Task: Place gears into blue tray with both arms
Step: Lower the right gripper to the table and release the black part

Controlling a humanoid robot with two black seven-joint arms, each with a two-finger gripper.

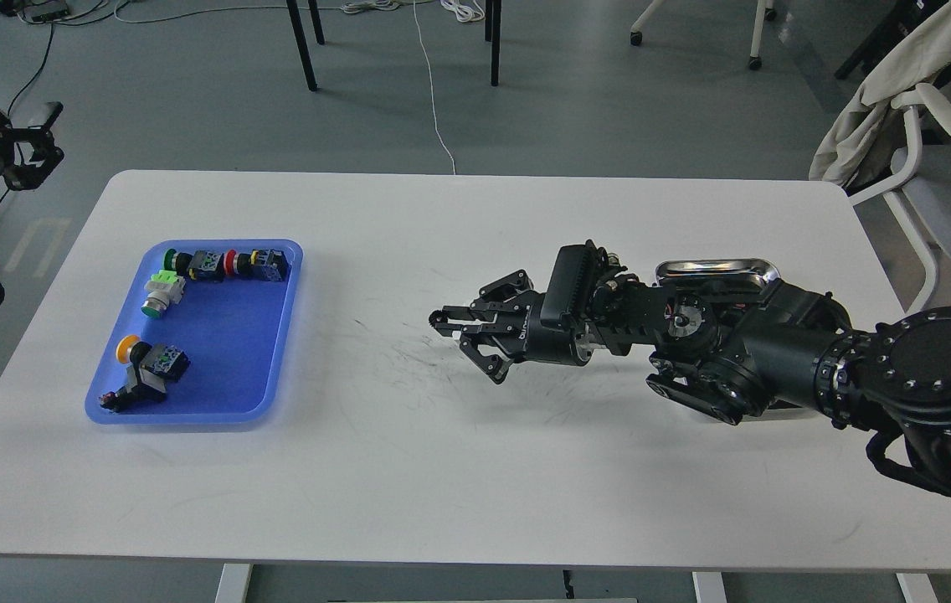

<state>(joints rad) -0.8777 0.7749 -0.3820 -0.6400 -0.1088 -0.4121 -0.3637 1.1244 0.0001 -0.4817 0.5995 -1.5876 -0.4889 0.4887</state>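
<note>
The blue tray (275, 335) lies on the left part of the white table and holds several colourful push-button switches (216, 264). Only one gear shows, at my right gripper's fingertips. My right gripper (467, 345) hovers low over the middle of the table, pointing left toward the tray, fingers closed and a small black gear between them. My left gripper (33, 144) hangs off the table's far left corner, above the floor, with its two fingers apart.
A shiny steel tray (714, 268) sits at the right, mostly covered by my right arm (777, 352). The table (442, 469) is scuffed in the middle. Chairs and cables stand on the floor beyond the far edge.
</note>
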